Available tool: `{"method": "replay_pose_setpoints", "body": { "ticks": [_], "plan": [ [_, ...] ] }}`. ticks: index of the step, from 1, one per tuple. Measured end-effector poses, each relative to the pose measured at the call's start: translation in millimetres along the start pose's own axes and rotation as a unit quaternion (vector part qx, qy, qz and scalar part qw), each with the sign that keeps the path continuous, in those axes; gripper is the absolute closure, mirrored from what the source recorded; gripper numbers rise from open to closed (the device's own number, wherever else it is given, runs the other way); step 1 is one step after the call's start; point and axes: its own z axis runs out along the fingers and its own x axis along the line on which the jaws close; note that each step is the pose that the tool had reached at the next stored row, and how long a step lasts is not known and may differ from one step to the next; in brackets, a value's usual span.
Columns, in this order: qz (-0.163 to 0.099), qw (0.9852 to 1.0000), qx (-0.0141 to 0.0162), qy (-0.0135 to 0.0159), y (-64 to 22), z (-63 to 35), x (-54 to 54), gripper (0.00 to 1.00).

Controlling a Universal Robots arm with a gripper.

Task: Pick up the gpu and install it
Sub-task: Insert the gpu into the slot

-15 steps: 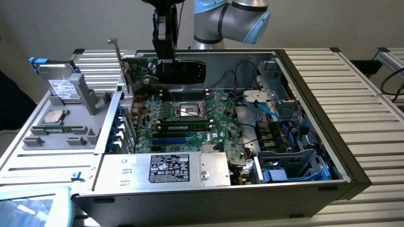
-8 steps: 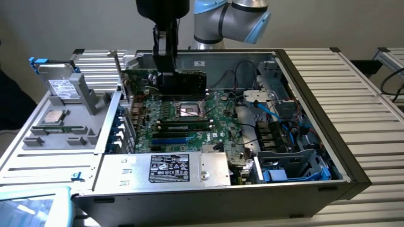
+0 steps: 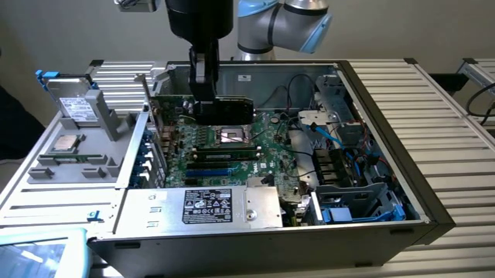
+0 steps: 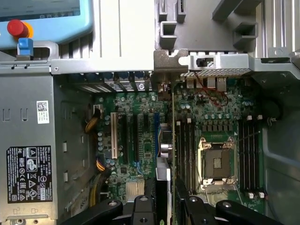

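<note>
The end effector was clamped on the gpu, holding it on edge inside the open case, low over the motherboard. In the wrist view the gpu stood edge-on between the fingers, its bracket near the case's rear wall.

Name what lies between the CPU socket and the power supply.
Exterior view: memory slots beside the CPU socket, then a blue expansion slot toward the power supply.

readable text: "DELL" on the motherboard | power supply label: black, print illegible | drive label: white, illegible
</note>
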Motion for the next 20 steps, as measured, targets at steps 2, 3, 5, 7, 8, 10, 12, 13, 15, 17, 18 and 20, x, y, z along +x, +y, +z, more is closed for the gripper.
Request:
{"method": "replay_pose_setpoints", "body": {
  "ticks": [2,3,5,7,8,10,12,13,15,17,18,20],
  "plan": [
    [0.000,1.0000,0.0000,-0.0002,-0.2,3.7,2.0,0.72],
    [0.000,1.0000,0.0000,-0.0003,-0.3,5.5,2.8,0.72],
    [0.000,1.0000,0.0000,-0.0003,-0.5,9.0,4.5,0.72],
    [0.001,1.0000,0.0000,-0.0006,-0.7,12.6,5.8,0.72],
    [0.001,1.0000,0.0000,-0.0006,-0.8,14.4,6.4,0.72],
    [0.001,1.0000,0.0000,-0.0008,-0.9,18.0,7.7,0.72],
    [0.001,1.0000,0.0000,-0.0008,-1.0,21.6,9.1,0.72],
    [0.001,1.0000,0.0000,-0.0008,-1.0,23.4,9.6,0.72],
    [0.001,1.0000,0.0000,-0.0008,-1.1,27.0,10.1,0.72],
    [0.001,1.0000,0.0000,-0.0009,-1.1,30.7,10.6,0.72],
    [0.001,1.0000,0.0000,-0.0008,-1.1,32.5,10.8,0.72],
    [0.001,1.0000,0.0000,-0.0009,-1.2,36.2,11.4,0.72]
  ]
}}
